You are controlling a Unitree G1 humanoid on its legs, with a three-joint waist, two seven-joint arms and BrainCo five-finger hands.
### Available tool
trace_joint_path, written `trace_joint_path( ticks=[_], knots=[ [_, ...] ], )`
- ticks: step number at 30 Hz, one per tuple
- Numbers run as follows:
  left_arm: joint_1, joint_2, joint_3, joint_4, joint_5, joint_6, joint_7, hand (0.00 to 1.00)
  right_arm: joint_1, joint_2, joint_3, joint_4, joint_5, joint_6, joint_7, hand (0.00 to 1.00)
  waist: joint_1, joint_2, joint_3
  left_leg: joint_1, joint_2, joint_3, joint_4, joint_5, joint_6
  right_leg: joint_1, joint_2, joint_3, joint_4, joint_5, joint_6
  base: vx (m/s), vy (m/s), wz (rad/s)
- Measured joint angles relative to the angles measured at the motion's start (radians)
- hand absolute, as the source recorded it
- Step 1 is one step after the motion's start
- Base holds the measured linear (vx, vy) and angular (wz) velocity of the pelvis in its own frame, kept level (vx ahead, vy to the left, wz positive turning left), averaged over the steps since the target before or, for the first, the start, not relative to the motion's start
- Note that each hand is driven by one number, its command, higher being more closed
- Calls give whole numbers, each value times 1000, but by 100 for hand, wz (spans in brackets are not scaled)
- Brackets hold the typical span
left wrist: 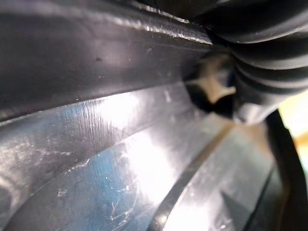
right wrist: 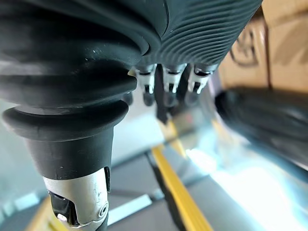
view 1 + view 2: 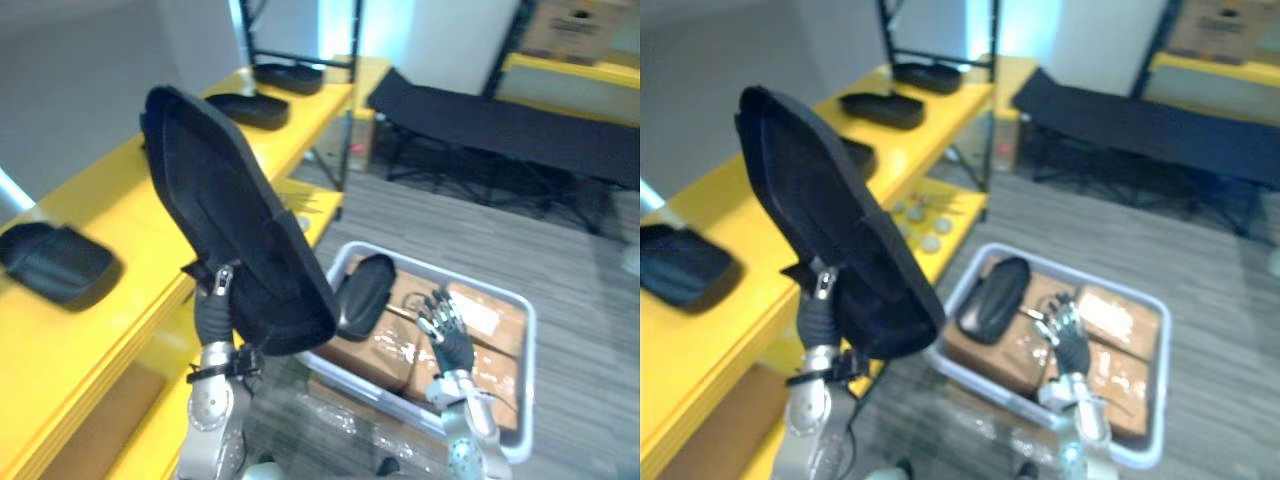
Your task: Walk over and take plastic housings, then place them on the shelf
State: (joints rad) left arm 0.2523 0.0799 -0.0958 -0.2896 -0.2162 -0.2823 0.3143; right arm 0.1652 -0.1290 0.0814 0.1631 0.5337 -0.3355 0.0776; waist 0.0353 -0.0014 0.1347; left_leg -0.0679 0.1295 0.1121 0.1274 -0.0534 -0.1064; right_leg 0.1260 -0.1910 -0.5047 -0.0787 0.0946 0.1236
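A large black plastic housing (image 3: 235,220) stands tilted in the air over the front edge of the yellow shelf (image 3: 120,215). It rests on my left hand, whose dark wrist cover (image 3: 213,308) shows under it while the fingers are hidden behind it. Its scratched dark surface (image 1: 120,144) shows very close in the left wrist view. A smaller black housing (image 3: 362,295) lies in the pale crate (image 3: 524,318). My right hand (image 3: 447,335) hovers over the crate's cardboard boxes, open, holding nothing.
Four more black housings lie on the shelf top: one near left (image 3: 60,262), two in the middle (image 3: 247,108) and one far (image 3: 288,76). Small round parts (image 3: 920,225) sit on the lower shelf. A black cot (image 3: 500,120) stands at the back, with grey plank floor between.
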Motion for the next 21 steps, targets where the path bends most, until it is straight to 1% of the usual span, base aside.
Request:
trace_joint_path(
  ticks=[2,4,6,7,8,9,10,12,13,14,15,17,18,20,21],
  knots=[
    [47,-1,71,-34,5,-1,41,100,-26,5,34,-16,1,-12,14,0,19,0,2,-1,-25,-29,-27,25,1,14,-17,-41,0,7,13,48,55,49],
    [67,-4,107,-56,22,-1,62,100,-34,6,50,-42,0,-14,16,0,30,0,2,1,-38,-47,-34,32,1,25,-26,-59,1,4,16,62,44,41],
    [97,-18,166,-113,34,-5,77,100,-54,11,69,-59,-3,-19,16,0,48,-1,2,10,-61,-73,-52,41,7,45,-45,-97,13,-4,25,82,66,46],
    [110,-23,195,-144,38,-15,76,100,-66,15,81,-60,-20,-19,11,0,63,-5,3,17,-72,-78,-62,44,10,53,-57,-106,21,-10,30,80,80,27],
    [113,-25,207,-159,37,-21,76,100,-73,17,82,-60,-30,-18,7,0,67,-6,3,17,-76,-79,-65,44,11,53,-63,-111,27,-12,32,72,84,29],
    [123,-39,242,-193,38,-42,74,100,-96,26,100,-59,-60,-15,-5,0,80,-7,3,16,-89,-87,-73,45,17,53,-77,-127,42,-17,28,36,59,24],
    [126,-50,261,-213,38,-50,73,100,-105,30,103,-60,-79,-13,-15,0,89,-9,5,20,-97,-90,-83,46,20,53,-86,-131,52,-21,23,47,80,29],
    [131,-59,285,-237,37,-66,66,100,-113,36,114,-60,-105,-10,-29,0,97,-16,9,24,-109,-103,-91,40,28,55,-103,-153,77,-27,20,55,83,26],
    [135,-60,305,-245,37,-84,49,100,-115,38,123,-59,-123,-5,-42,0,107,-21,13,35,-114,-106,-96,38,33,53,-120,-161,120,-32,16,62,86,25],
    [136,-61,319,-245,36,-87,32,100,-116,41,125,-59,-134,-2,-55,0,116,-24,15,43,-116,-107,-97,36,37,49,-132,-162,152,-33,14,62,91,18],
    [139,-62,326,-245,36,-87,25,100,-117,43,125,-59,-144,1,-63,0,120,-25,16,51,-117,-108,-100,33,42,46,-141,-163,177,-35,10,48,74,13],
    [143,-58,351,-245,33,-87,5,100,-125,46,123,-60,-165,3,-81,0,118,-47,11,52,-124,-120,-101,29,58,18,-166,-139,253,-34,2,71,97,14],
    [143,-54,356,-245,31,-87,3,100,-128,46,123,-61,-167,3,-81,0,118,-52,11,49,-124,-121,-102,31,60,8,-167,-123,261,-31,-2,100,82,15],
    [132,-43,355,-243,29,-87,-3,100,-128,43,100,-74,-168,3,-78,0,110,-72,10,48,-124,-145,-117,51,66,-27,-164,-37,298,-12,-28,136,47,20],
    [124,-42,351,-241,29,-87,-4,100,-126,43,85,-79,-170,3,-76,0,104,-65,14,45,-123,-161,-122,56,67,-38,-163,-15,316,-7,-34,120,13,43]
  ],
)
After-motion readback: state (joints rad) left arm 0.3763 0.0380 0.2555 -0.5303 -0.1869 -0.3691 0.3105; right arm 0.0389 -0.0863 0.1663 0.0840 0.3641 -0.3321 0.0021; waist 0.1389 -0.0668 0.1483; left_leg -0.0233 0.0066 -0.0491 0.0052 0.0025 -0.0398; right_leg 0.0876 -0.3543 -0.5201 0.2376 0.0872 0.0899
